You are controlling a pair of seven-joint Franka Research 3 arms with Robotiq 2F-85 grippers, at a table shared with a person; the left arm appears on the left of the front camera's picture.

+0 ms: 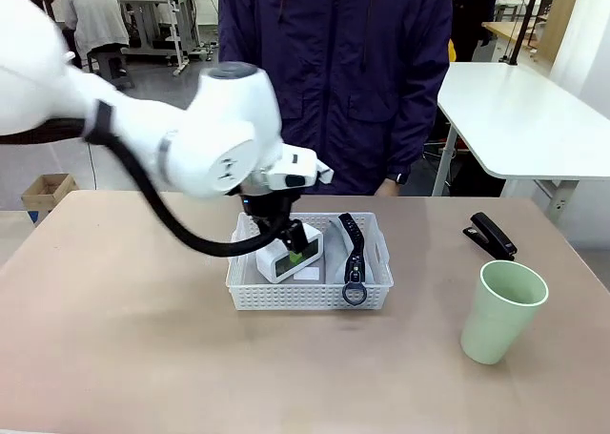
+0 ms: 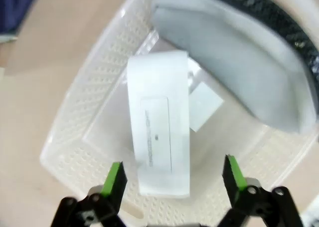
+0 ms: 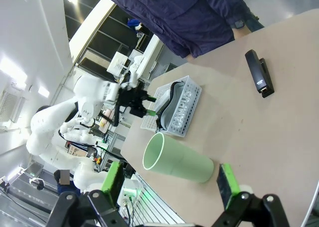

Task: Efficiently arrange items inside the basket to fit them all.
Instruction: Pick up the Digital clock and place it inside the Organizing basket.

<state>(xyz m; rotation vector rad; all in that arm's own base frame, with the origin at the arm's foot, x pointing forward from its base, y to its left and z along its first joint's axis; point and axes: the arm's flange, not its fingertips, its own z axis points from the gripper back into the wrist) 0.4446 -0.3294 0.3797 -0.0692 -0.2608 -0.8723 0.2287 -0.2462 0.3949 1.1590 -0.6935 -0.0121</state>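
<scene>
The white basket [image 1: 310, 300] sits mid-table. A white box [image 1: 283, 262] leans in its left half, and a grey soft case [image 1: 334, 246] with a black strap [image 1: 354, 248] and ring fills its right half. My left gripper [image 1: 292, 243] hangs open just over the box. In the left wrist view its green fingers [image 2: 117, 174] straddle the near end of the box [image 2: 159, 137], and the case [image 2: 234, 72] lies beside it. The pale green cup [image 1: 502, 310] stands at the right, with the black stapler [image 1: 491, 236] behind it. My right gripper [image 3: 169, 179] is open and high, pointing nearly level across the table, with the cup [image 3: 177, 159] in view ahead.
A person in a dark jacket [image 1: 334, 72] stands at the far edge, just behind the basket. A white side table [image 1: 524, 119] is at the back right. Bare tabletop [image 1: 114, 320] spreads left of the basket and in front of it.
</scene>
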